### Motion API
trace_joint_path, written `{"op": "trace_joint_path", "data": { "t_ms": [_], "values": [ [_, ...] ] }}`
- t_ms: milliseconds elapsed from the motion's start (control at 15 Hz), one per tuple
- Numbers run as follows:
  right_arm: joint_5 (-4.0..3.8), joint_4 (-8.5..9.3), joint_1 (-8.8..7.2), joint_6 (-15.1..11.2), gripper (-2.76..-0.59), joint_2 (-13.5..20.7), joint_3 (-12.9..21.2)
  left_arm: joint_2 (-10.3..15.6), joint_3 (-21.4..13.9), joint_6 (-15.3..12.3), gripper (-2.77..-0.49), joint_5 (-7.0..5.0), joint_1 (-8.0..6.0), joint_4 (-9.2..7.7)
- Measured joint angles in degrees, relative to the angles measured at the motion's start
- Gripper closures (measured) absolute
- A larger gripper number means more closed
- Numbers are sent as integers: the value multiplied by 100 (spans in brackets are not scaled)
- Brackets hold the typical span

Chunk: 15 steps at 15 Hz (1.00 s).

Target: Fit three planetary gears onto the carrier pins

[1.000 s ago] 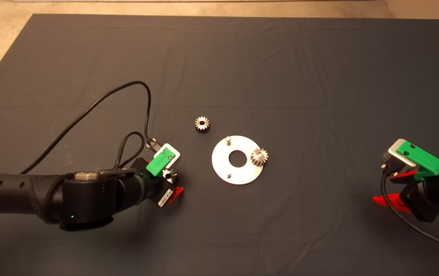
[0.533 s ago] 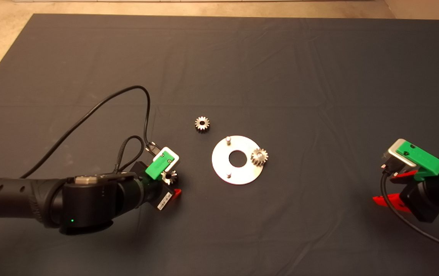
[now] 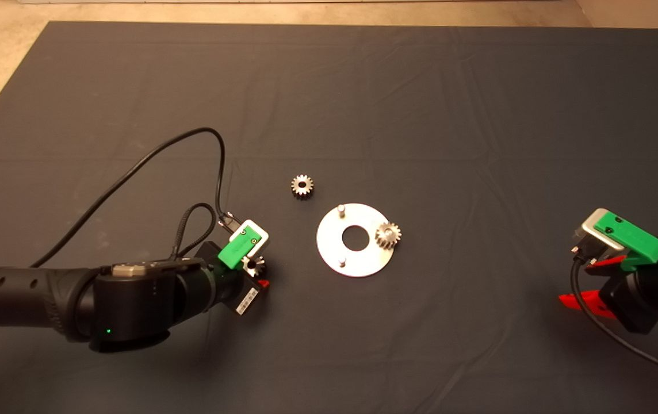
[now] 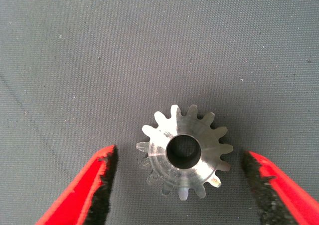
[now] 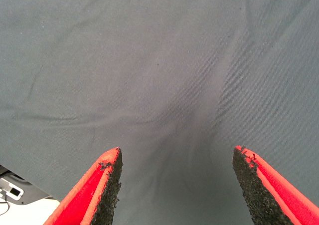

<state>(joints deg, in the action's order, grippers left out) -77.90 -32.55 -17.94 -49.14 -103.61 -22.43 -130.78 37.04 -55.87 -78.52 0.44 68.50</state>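
My left gripper (image 4: 179, 157) hangs spread over a gear (image 4: 184, 151) lying flat on the mat (image 3: 421, 103) — pads either side, not touching. Another gear (image 3: 388, 234) sits on the disc (image 3: 355, 261); my right gripper (image 5: 177, 157) waits spread, lower right.

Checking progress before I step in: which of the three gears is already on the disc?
The gear at the disc's right edge. The second lies on the mat beyond the disc; the third lies between the open left gripper's fingers.
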Motion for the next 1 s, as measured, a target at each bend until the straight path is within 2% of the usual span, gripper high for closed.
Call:
{"op": "trace_joint_path", "data": {
  "t_ms": [333, 533, 733, 1000],
  "values": [
    [0, 0, 1, -1, -163, 20, 0, 2, 0, 0, -139, -1, 0, 13],
    [-2, -2, 0, -2, -163, 30, 0, 2, 0, 0, -138, 0, 0, 38],
    [0, -2, 0, 0, -163, 30, 0, 0, 0, 0, -111, 10, 2, 35],
    [0, -2, 0, 0, -163, 30, 0, 0, 0, 0, -103, 24, 2, 35]
  ]
}}
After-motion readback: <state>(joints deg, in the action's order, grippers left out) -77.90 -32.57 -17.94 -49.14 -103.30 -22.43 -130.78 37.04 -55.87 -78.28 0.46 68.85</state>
